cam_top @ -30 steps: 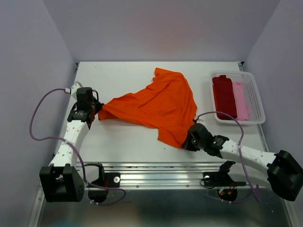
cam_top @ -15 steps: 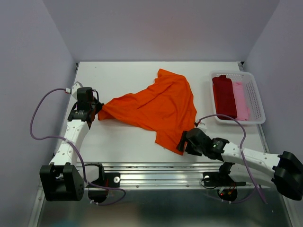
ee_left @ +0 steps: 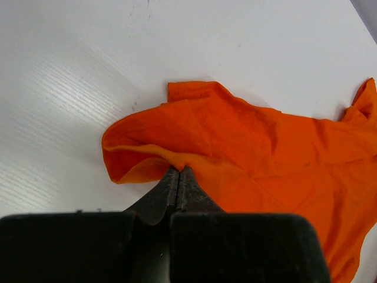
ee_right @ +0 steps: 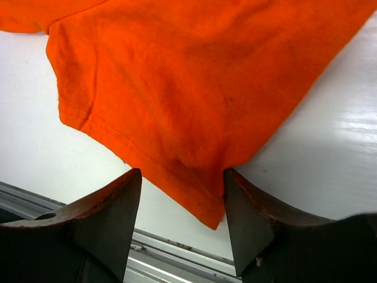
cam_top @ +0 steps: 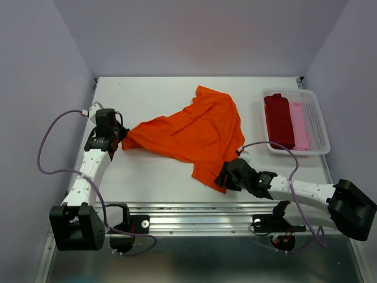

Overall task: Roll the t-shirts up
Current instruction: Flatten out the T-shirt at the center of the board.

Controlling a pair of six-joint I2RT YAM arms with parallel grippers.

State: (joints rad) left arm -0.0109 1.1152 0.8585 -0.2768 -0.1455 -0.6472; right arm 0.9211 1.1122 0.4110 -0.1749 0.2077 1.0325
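Note:
A bright orange t-shirt (cam_top: pixel 194 132) lies spread and rumpled across the middle of the white table. My left gripper (cam_top: pixel 121 137) is shut on its left corner; in the left wrist view the orange t-shirt (ee_left: pixel 259 147) bunches right at the pinched gripper (ee_left: pixel 178 171). My right gripper (cam_top: pixel 222 178) stands open at the shirt's near corner. In the right wrist view that corner of the t-shirt (ee_right: pixel 194 100) lies on the table between the spread gripper (ee_right: pixel 182 180), its edge against the right finger. A dark red rolled t-shirt (cam_top: pixel 278 119) and a pale pink one (cam_top: pixel 300 125) lie side by side in a basket.
The white mesh basket (cam_top: pixel 315 118) sits at the table's right edge. A metal rail (cam_top: pixel 200 217) runs along the near edge, just behind my right gripper. Purple walls enclose the table on three sides. Cables loop from both arms.
My right gripper has let go of the shirt's near corner and opened. It shifted slightly left. The corner now lies flat. The left arm has stayed put.

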